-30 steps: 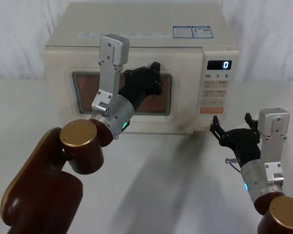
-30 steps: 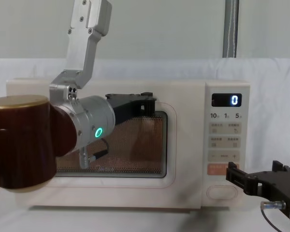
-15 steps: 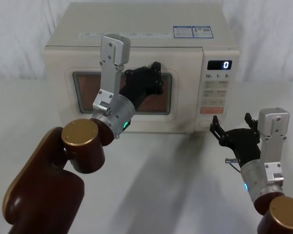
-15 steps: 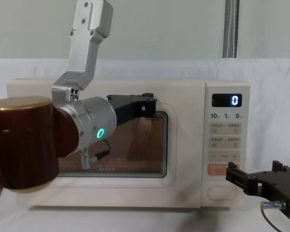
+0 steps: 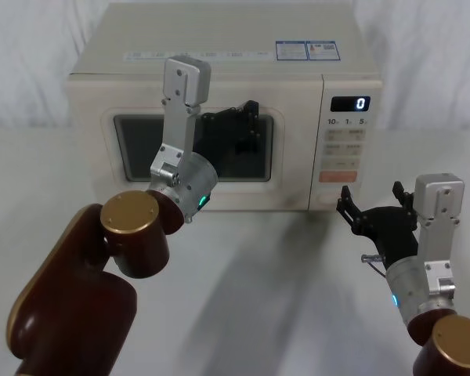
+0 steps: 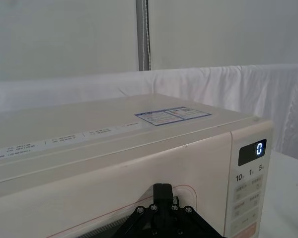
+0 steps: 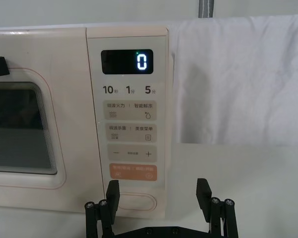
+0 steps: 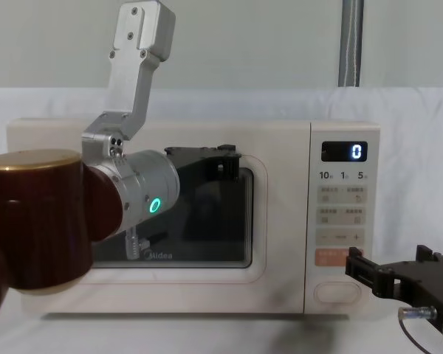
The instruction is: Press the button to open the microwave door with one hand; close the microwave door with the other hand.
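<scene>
Cream plastic covers the whole front of the microwave, and its large door panel with the dark rounded glass window (image 5: 194, 149) sits flush with the narrow control panel beside it, so the door looks fully shut. The left end effector (image 5: 247, 125), black-fingered with a green ring light on its silver wrist, is up against the door's upper right part, at the window's edge; whether its fingers are spread or pressed together cannot be told, as the wrist and the dark glass hide them.

The right end effector (image 5: 372, 210), black with a blue light low on its wrist, hovers above the white table (image 5: 282, 282) just in front of the lower control panel. Its two fingers are spread apart with nothing between them. In the right wrist view the wide cream pill-shaped button (image 7: 137, 202) lies just beyond the gap between those fingers, below the orange rectangular key (image 7: 133, 172), and is not being touched.

With the door shut and the left end effector on it, the closing step appears done. Little seems left beyond drawing both arms back.
</scene>
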